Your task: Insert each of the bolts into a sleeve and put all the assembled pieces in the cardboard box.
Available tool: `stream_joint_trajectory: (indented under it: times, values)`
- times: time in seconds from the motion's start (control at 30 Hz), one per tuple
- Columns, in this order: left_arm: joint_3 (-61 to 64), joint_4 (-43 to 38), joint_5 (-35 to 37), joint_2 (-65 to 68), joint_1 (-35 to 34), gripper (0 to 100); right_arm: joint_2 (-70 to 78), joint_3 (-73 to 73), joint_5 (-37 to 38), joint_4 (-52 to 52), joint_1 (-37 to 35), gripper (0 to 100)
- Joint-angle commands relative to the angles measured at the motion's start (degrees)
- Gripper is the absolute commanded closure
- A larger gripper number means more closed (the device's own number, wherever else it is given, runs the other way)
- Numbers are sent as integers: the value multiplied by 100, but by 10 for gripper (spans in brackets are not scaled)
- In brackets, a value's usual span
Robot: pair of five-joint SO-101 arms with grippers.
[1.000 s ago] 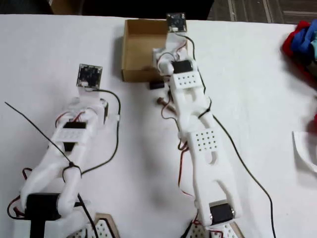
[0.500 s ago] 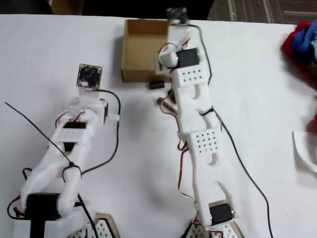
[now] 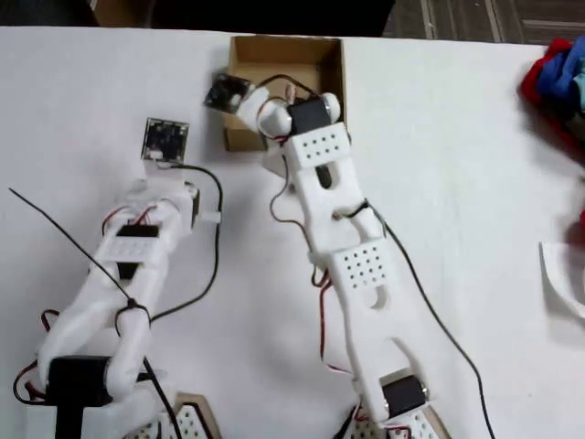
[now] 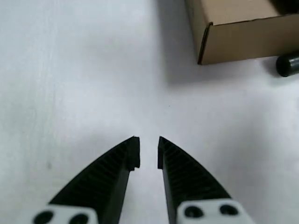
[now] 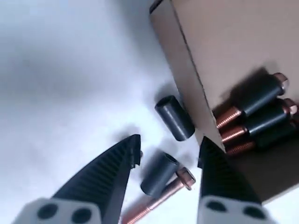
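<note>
Three assembled pieces (image 5: 254,116), each a copper bolt through a black sleeve, lay side by side on the floor of the cardboard box (image 3: 272,66), against its near wall. Just outside that wall, on the table, lay a loose sleeve (image 5: 174,116). A second sleeve (image 5: 159,173) sat a little nearer, with a bare bolt (image 5: 161,198) beside it, bolt head touching the sleeve mouth.

The right gripper (image 5: 169,154) hung over this second pair, jaws spread wide to either side of it, gripping nothing. The right arm (image 3: 356,265) stretched far and leftward to the box's near-left corner.

The left gripper (image 4: 148,151) sat low, left of the box and apart from it. Its jaws were all but pressed together, with a thin slit between the tips and nothing held. The left arm (image 3: 137,247) lay folded at near left.

The table (image 3: 457,165) was covered in plain white. A red-and-blue cloth heap (image 3: 556,69) sat at the far right edge. Beyond the far edge the floor (image 3: 457,16) was dark.
</note>
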Motion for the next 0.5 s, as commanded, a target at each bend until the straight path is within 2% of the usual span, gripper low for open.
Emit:
stream_joint_trajectory:
  times: [0.0, 0.17, 0.47]
  values:
    - [-22, -79, 26, -35, 18, 912, 66, -26, 668, 84, 259, 812]
    - [-22, -88, 26, -35, 18, 912, 330, -26, 1231, 22, 330, 813]
    - [-22, -88, 26, -35, 18, 912, 673, 9, 1257, -866, 242, 814]
